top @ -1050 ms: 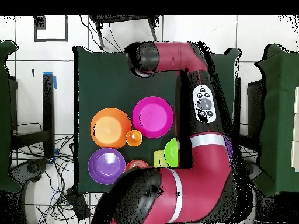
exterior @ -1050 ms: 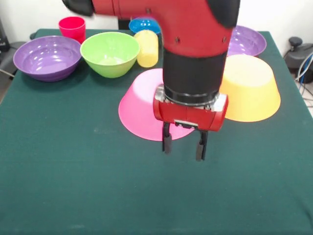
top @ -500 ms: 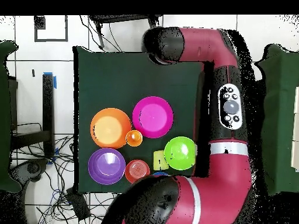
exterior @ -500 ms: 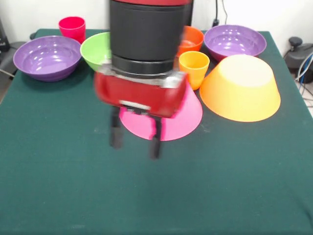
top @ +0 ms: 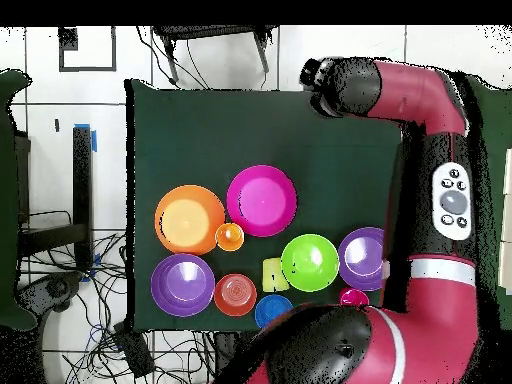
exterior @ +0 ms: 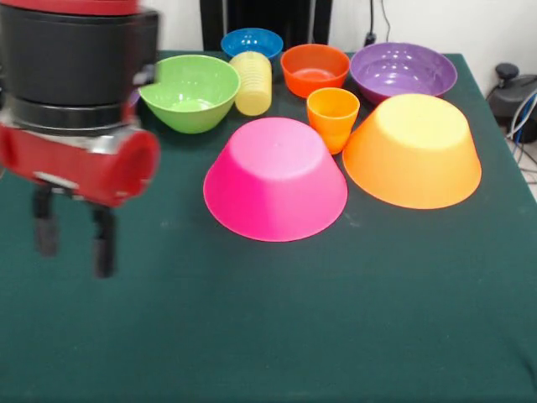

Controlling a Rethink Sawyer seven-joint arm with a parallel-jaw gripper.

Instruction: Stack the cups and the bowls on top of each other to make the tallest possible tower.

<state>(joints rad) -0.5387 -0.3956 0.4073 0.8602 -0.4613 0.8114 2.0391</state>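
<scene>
My gripper (exterior: 74, 239) hangs open and empty over the cloth at the left of the front view, well clear of the bowls. A large pink bowl (exterior: 275, 176) and a large orange bowl (exterior: 413, 151) sit upside down mid-table, with an upright orange cup (exterior: 332, 117) between them. Behind them are a green bowl (exterior: 190, 91), a ribbed pale yellow cup (exterior: 252, 82), a blue bowl (exterior: 252, 42), an orange-red bowl (exterior: 315, 69) and a purple bowl (exterior: 403, 71). The overhead view also shows a second purple bowl (top: 362, 258) and a red cup (top: 353, 297), both hidden behind my arm in the front view.
The dark green table (exterior: 336, 336) stretches bare in front of the upturned bowls. My arm (top: 445, 180) runs along the table's right side in the overhead view. Cables and a black stand (exterior: 512, 92) lie off the table's right edge in the front view.
In the front view my arm has swung left, from in front of the pink bowl to the table's left side. The gripper stayed open. No bowl or cup has moved.
</scene>
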